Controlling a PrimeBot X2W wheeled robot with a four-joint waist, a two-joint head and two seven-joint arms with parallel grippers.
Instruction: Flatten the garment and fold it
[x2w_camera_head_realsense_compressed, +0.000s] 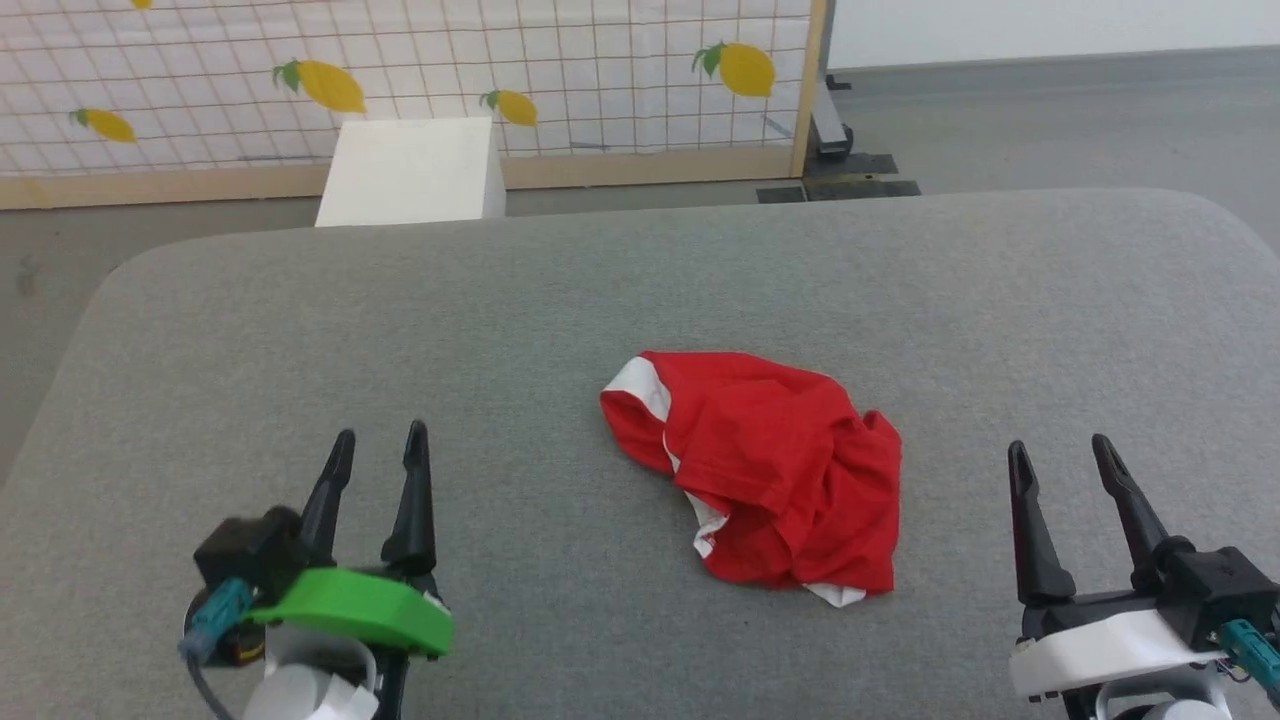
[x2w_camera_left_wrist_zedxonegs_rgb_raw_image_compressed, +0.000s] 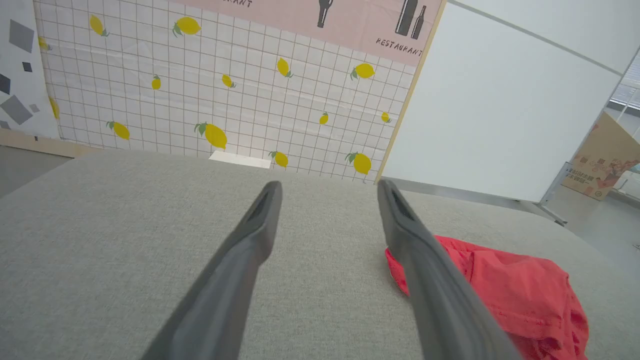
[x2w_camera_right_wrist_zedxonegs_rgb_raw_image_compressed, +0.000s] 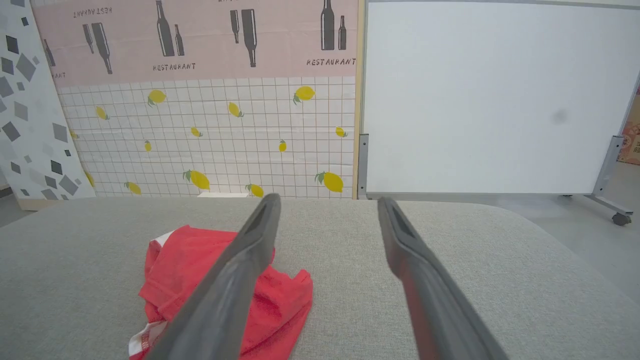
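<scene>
RESTAURANT was printed several times under black bottle silhouettes on the pink banner (x2w_camera_right_wrist_zedxonegs_rgb_raw_image_compressed: 210, 45), well ahead of the right gripper (x2w_camera_right_wrist_zedxonegs_rgb_raw_image_compressed: 328, 200) and above its fingertips. Print on the cardboard box (x2w_camera_left_wrist_zedxonegs_rgb_raw_image_compressed: 602, 160) was illegible.

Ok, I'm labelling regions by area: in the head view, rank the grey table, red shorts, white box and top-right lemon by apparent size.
1. grey table
2. red shorts
3. white box, farther back, so true size unsure
4. lemon

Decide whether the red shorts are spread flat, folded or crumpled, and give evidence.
Crumpled. The shorts lie in a bunched heap on the grey surface, with layers overlapping, deep creases and uneven edges; they are neither flat nor folded.
</scene>
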